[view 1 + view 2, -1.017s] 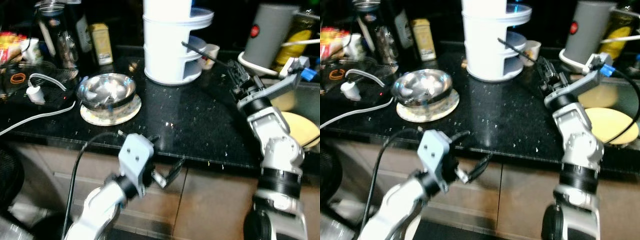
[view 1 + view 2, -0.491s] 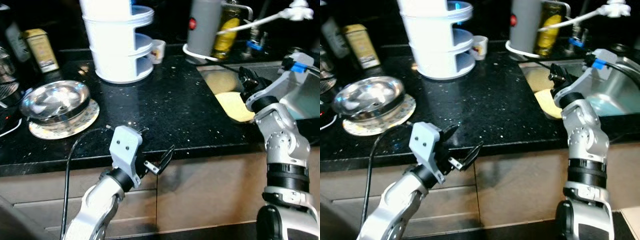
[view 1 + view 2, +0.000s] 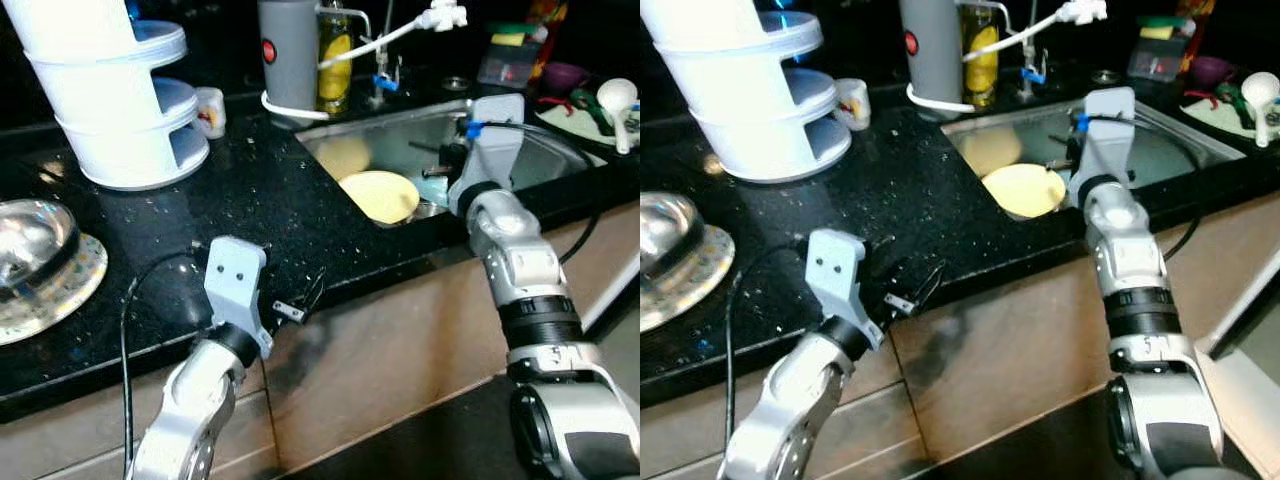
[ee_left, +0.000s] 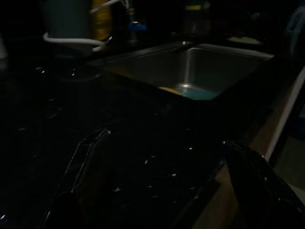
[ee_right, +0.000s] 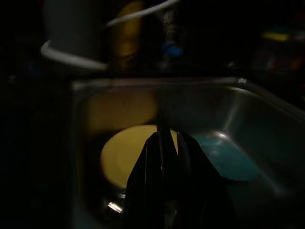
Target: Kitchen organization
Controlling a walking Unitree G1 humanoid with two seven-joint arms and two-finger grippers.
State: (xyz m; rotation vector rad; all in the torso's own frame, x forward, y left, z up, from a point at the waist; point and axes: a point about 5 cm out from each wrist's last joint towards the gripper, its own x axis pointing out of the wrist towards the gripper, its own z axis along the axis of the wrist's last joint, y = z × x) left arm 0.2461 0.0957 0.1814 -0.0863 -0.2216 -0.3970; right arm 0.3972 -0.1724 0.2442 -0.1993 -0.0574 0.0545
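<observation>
A steel sink [image 3: 545,140] is set into the black counter [image 3: 250,190]. A yellow plate [image 3: 380,195] and a teal dish [image 5: 224,157] lie in it. My right gripper [image 3: 445,168] hangs over the sink's front part, just right of the yellow plate. In the right wrist view its fingers [image 5: 152,167] are pressed together, and a thin dark stick [image 5: 159,112] pokes out past the tips. My left gripper [image 3: 302,298] hovers at the counter's front edge. Its fingers [image 4: 81,176] are spread wide with nothing between them.
A white faucet [image 3: 440,15], a grey canister [image 3: 288,50] and a yellow bottle [image 3: 333,55] stand behind the sink. A white tiered rack [image 3: 110,100] and a small cup [image 3: 210,105] are at back left. A steel bowl [image 3: 25,245] is far left, and utensils [image 3: 612,98] lie right of the sink.
The camera has swung right, so the rack and bowl slid left and the sink came into the middle. My right gripper went from over the counter to over the sink.
</observation>
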